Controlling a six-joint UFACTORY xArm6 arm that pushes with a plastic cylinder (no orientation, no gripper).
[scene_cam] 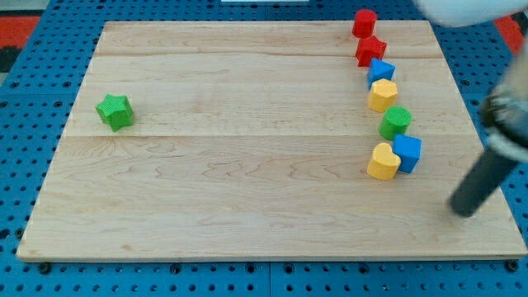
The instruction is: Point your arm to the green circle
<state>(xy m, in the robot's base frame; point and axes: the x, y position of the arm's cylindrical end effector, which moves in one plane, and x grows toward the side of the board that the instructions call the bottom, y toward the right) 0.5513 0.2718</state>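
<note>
Here's the one camera view: a pale wooden board lying on a blue pegboard surface, and nearly all the action crowds the view's right. A ragged column of small blocks runs down that side: at the view's top a red cylinder block, just below it and touching, a red star block, then a blue block of unclear shape tucked against a yellow hexagon-like block. Below that comes the one that matters, the green circle block, a round ribbed cylinder sitting about mid-height of the board near its right edge, just under the yellow hexagon-like block and just above a blue cube block. Pressed to that cube's left is a yellow heart block. Far off at the view's left, well apart from everything, sits a lone green star block. Now the arm: the dark rod slants in from the right edge, blurred, and my tip is sweeping past the board's lower right, below and to the right of the blue cube, clear of every block and apart from the green circle. It is a bare rod, gripping nothing.
</note>
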